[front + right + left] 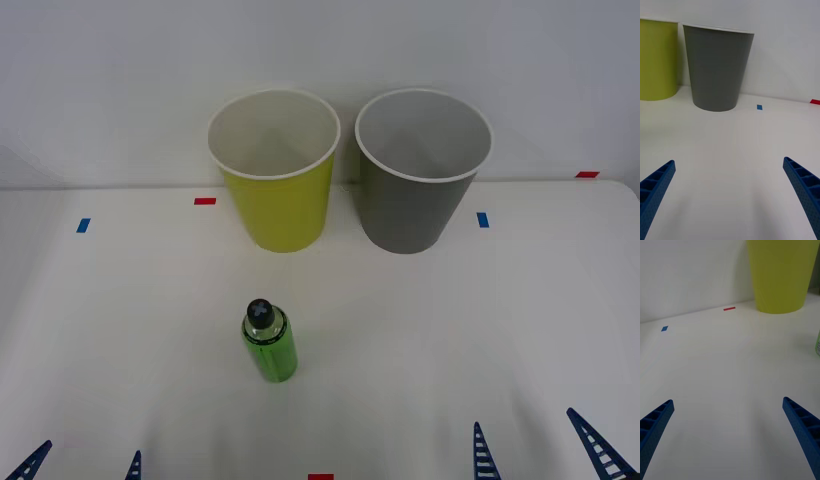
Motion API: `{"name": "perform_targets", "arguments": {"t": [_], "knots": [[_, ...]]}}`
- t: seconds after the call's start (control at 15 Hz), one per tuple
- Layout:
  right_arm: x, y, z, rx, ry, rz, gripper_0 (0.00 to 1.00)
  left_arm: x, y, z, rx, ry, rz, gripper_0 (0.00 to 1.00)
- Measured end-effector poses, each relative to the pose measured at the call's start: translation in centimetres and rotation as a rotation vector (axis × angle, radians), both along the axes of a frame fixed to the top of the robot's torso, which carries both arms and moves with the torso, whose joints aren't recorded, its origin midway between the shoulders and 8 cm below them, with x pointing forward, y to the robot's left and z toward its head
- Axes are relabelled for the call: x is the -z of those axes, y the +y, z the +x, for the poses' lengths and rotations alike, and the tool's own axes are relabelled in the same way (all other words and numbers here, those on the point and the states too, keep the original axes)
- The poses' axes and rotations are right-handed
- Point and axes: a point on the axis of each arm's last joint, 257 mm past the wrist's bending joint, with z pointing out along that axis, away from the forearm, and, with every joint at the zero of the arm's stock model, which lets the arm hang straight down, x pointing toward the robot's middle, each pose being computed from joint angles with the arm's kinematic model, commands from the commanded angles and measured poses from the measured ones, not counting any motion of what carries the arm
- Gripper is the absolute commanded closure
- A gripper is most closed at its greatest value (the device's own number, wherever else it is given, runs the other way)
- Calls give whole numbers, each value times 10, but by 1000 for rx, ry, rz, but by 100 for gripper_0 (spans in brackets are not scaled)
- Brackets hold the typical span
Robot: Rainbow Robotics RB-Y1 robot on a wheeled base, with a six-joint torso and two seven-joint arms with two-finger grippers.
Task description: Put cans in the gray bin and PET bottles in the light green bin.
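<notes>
Bottle [269, 343] is standing on the table [120, 330], not yet binned in the green bin [277, 205], while both claws, left [82, 464] and right [540, 448], are waiting wide open, empty.

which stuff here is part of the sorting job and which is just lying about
Job: PET bottle, standing upright; light green bin; gray bin; left gripper and right gripper, both open at the near table edge.

Lying about: red and blue tape marks.
</notes>
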Motion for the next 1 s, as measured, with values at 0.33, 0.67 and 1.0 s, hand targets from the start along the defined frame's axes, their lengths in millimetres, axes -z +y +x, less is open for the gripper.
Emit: {"name": "perform_targets", "arguments": {"t": [0.33,0.67,1.0], "knots": [[0,0,0,0,0,0,0,12,-1,-4,40,15,29,0],[0,0,0,0,0,0,0,-20,-35,20,353,-94,109,0],[0,0,0,0,0,0,0,-28,-73,56,530,-167,130,0]]}}
